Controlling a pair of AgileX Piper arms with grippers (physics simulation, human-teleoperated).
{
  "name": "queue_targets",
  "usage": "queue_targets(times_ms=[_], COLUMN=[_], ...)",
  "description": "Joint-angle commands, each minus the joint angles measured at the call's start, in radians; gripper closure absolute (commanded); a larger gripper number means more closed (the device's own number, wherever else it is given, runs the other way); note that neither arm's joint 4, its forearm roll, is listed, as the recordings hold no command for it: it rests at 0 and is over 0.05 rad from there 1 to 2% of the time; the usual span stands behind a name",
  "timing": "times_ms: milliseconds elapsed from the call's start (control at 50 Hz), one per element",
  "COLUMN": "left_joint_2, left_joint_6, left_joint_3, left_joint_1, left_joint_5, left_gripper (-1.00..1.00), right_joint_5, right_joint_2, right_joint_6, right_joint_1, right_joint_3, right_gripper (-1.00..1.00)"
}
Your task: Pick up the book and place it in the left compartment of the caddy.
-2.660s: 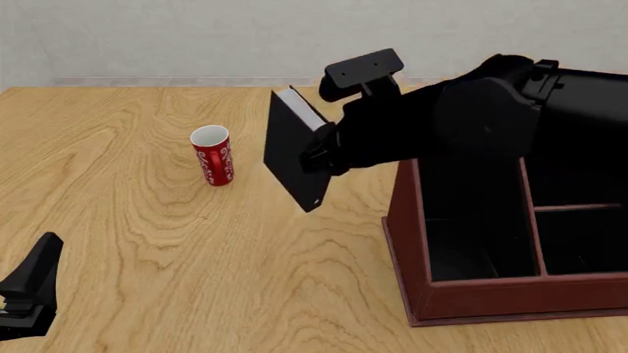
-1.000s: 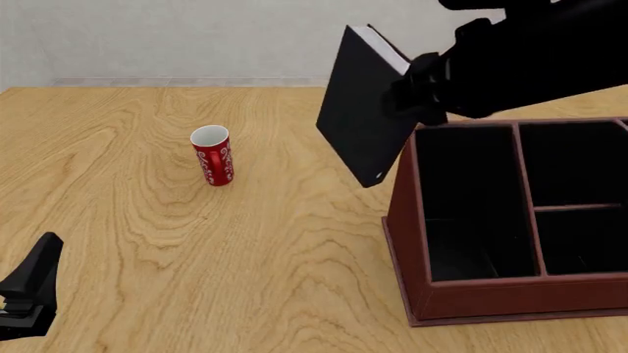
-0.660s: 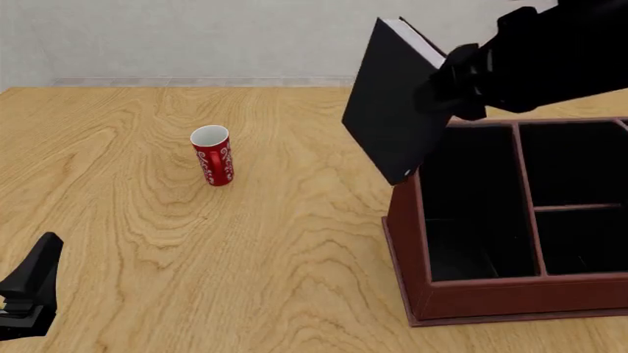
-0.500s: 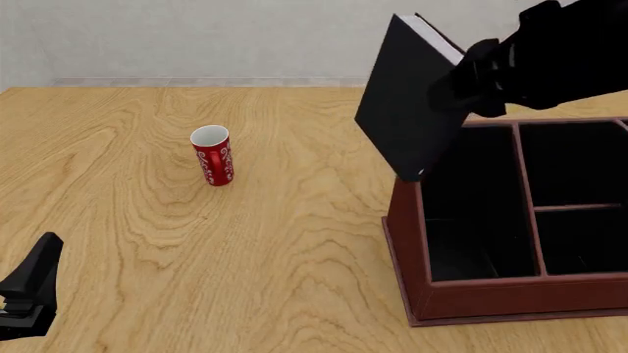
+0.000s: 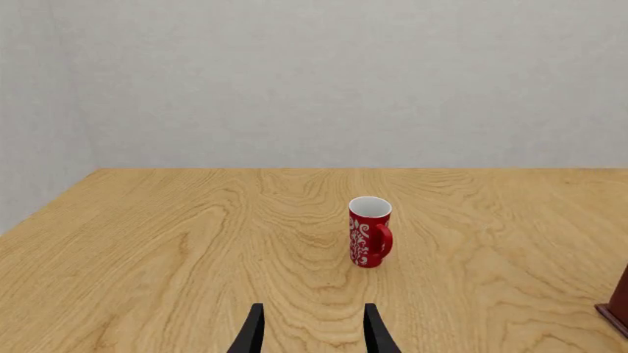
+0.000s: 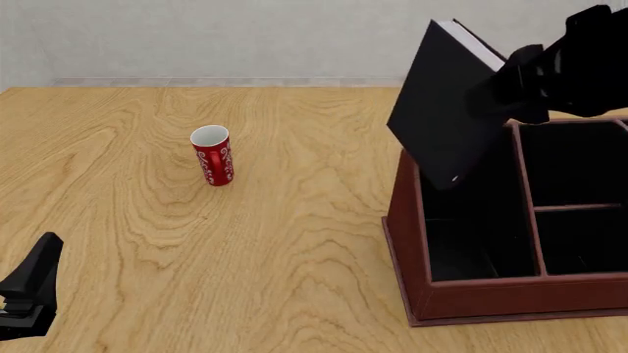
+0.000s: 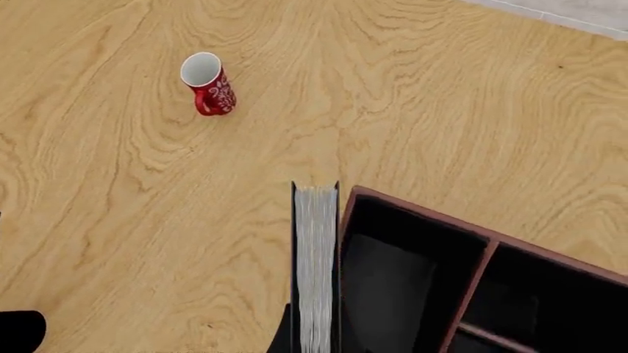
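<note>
While gripped tilted in the right hand [image 6: 510, 92], book [image 6: 446, 118] up over caddy [image 6: 490, 294], lower corner above left compartment [image 6: 466, 213]. Left hand [image 5: 312, 334] open, empty, low over tabletop [image 6: 147, 235].

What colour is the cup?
The cup is red with white swirly patterns, white inside; the left wrist view shows it best.

All three views share the red cup [image 6: 212, 155].

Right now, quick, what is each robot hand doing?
Left end effector: open, holding nothing.
Right end effector: shut on the book, held tilted above the caddy.
</note>
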State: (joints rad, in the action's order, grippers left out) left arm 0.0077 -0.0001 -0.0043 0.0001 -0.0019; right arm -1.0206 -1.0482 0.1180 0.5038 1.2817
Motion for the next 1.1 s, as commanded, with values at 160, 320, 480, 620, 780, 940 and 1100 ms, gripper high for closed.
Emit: queue_targets(times_ms=[160,320,480,620,780,940,1100], left_joint_2=[0.0,0.0,0.0,0.0,0.0,0.0,0.0], left_joint_6=[0.0,0.0,0.0,0.0,0.0,0.0,0.0], left_joint_3=[0.0,0.0,0.0,0.0,0.0,0.0,0.0], left_joint_1=[0.0,0.0,0.0,0.0,0.0,0.0,0.0], left_joint_5=[0.0,0.0,0.0,0.0,0.0,0.0,0.0], left_gripper=[-1.0,-1.0,-1.0,-1.0,-1.0,-1.0,-1.0], right_joint_5=[0.015,0.015,0.018,0.028,0.05,0.083,0.12], right_joint_2=[0.067,0.11,0.132,0.156,0.178,0.187,0.182], right_joint_6=[0.027,0.032,0.035,0.046,0.061,0.06,0.081], right_joint_1=[-0.055,-0.103,-0.117,-0.141,-0.163,-0.185,-0.179], right_joint_3=[-0.088,-0.134,-0.157,-0.187,-0.224,-0.257,-0.286], right_gripper=[1.0,1.0,1.0,1.0,1.0,1.0,1.0])
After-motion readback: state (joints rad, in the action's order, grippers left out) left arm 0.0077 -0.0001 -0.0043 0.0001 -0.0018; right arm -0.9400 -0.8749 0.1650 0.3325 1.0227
